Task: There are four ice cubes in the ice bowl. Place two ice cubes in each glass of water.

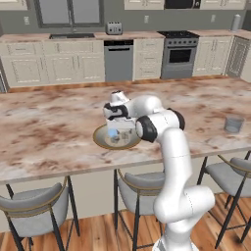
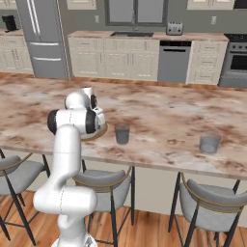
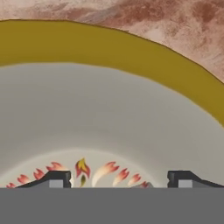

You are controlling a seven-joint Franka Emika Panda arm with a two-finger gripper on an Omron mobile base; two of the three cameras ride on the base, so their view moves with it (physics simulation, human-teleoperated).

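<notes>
The ice bowl (image 1: 100, 139) is a wide shallow dish with a golden-tan rim, at the near side of the island counter. My gripper (image 1: 117, 131) reaches straight down into it. A pale blue ice cube (image 1: 113, 132) shows by the fingers. In the hand view the bowl's gold rim (image 3: 131, 52) and grey inside are very close. The gripper (image 3: 119, 179) is open, with its dark fingertips (image 3: 57, 178) set wide apart just above the bowl's floor and nothing visible between them. One glass of water (image 2: 122, 133) stands just right of the bowl (image 2: 102, 130). Another glass (image 2: 210, 143) stands further right (image 1: 234, 123).
The marbled island counter (image 1: 49, 122) stretches wide to the left and behind the bowl. Its front edge runs close below the bowl. Grey stools (image 1: 34, 206) stand under that edge. Cabinets, a dishwasher and a stove line the far wall.
</notes>
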